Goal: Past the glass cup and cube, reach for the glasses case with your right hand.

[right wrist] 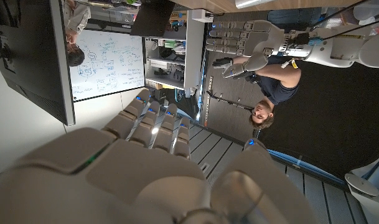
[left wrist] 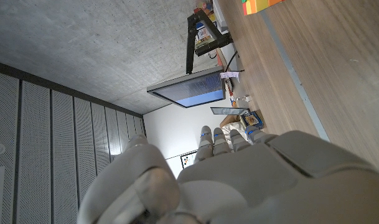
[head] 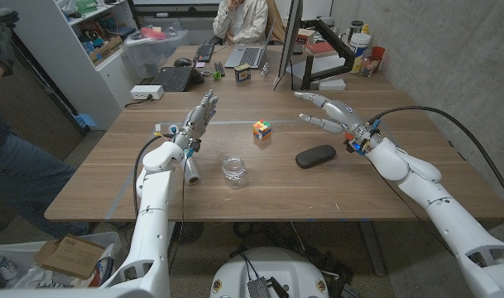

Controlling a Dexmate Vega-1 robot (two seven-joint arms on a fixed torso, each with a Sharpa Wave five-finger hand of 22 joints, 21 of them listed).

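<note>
Hovering with fingers apart, the right hand (head: 328, 111) holds nothing, just beyond the black oval glasses case (head: 315, 156), right of the clear glass cup (head: 233, 171) and multicoloured puzzle cube (head: 262, 130); the reach looks unfinished, contact not yet made.

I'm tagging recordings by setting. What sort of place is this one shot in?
Probably an office or robotics lab workspace: a person sits at a laptop behind the wooden table, a monitor stands on it, and a written-on whiteboard shows in the right wrist view.
</note>
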